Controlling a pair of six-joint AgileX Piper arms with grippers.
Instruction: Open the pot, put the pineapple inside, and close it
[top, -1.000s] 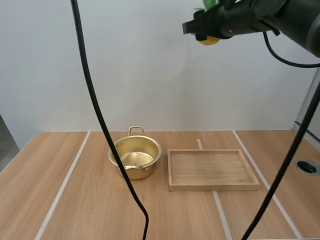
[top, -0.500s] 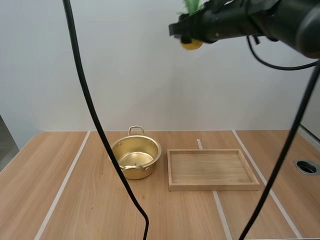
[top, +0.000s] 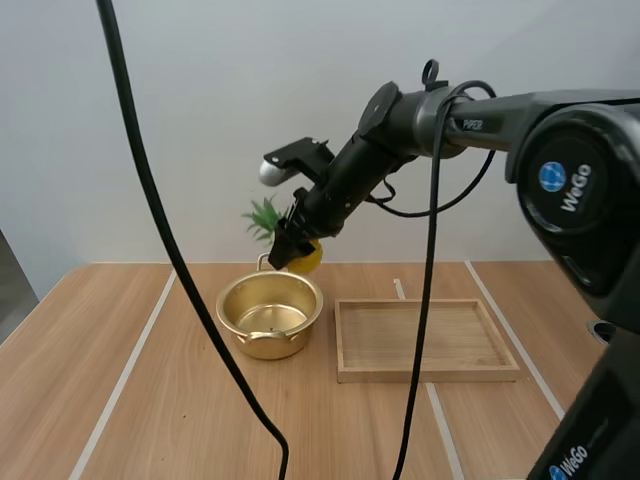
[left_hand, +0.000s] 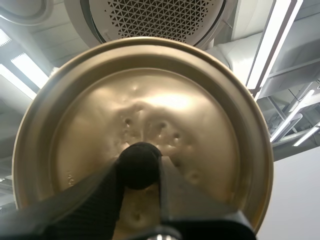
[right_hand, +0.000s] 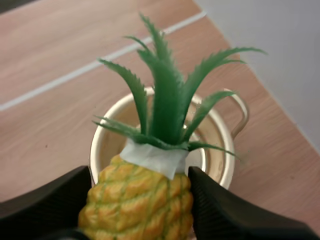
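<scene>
Down from high up, your right gripper (top: 290, 243) has swung to just above the open pot (top: 270, 312), pinching the pineapple (top: 303, 256) (yellow body, green leaves). Its wrist view shows the pot under the leafy crown. Only the left wrist view shows your left gripper (left_hand: 140, 172), which pinches the lid (left_hand: 200, 125) by its black knob (left_hand: 139, 159).

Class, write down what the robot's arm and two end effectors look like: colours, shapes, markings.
The right arm is black, with rounded tubular links, white lettering on one link and round blue logos beside white WeGo lettering on near housings. The right end effector has two black, smooth fingers; the left end effector has two black fingers with textured faces.
</scene>
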